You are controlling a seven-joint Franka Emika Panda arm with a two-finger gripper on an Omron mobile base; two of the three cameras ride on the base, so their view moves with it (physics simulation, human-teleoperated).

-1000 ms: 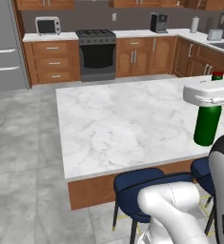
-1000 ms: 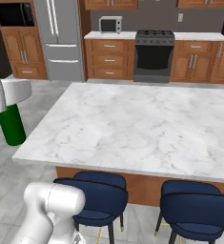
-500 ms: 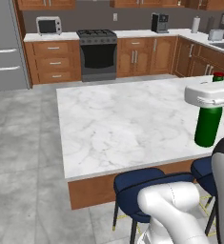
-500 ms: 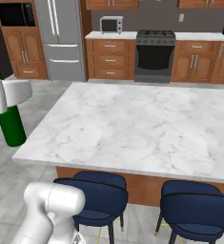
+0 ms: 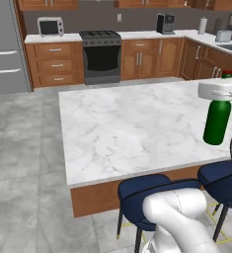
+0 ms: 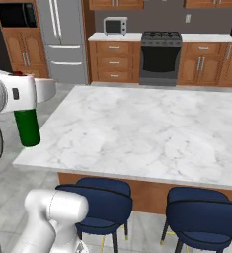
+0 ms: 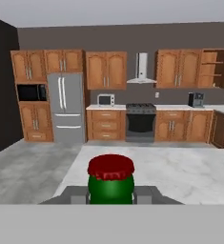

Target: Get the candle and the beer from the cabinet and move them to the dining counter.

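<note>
The beer (image 5: pixel 217 121), a dark green bottle with a red cap, hangs upright in the air with my gripper (image 5: pixel 221 91) shut on its neck. It is by the near edge of the dining counter (image 5: pixel 132 128), a white marble island top. From the right base, the beer (image 6: pixel 27 127) sits just beyond the dining counter's (image 6: pixel 152 128) near corner, under my gripper (image 6: pixel 22 94). The hand view looks down on the beer's red cap (image 7: pixel 110 167) between my gripper's (image 7: pixel 110 193) jaws. The cabinet (image 7: pixel 213 66) stands open at the far right wall. The candle is out of view.
Two navy stools (image 6: pixel 95 197) (image 6: pixel 206 212) stand under the counter's near edge. Far behind are a stove (image 5: pixel 101 57), a fridge (image 6: pixel 63 39), a microwave (image 5: pixel 50 25) and a coffee machine (image 5: pixel 164 23) on the back worktop. Grey floor lies to the left.
In the right base view the beer and my gripper have edged a little to the right, toward the counter's corner. The grip is unchanged.
</note>
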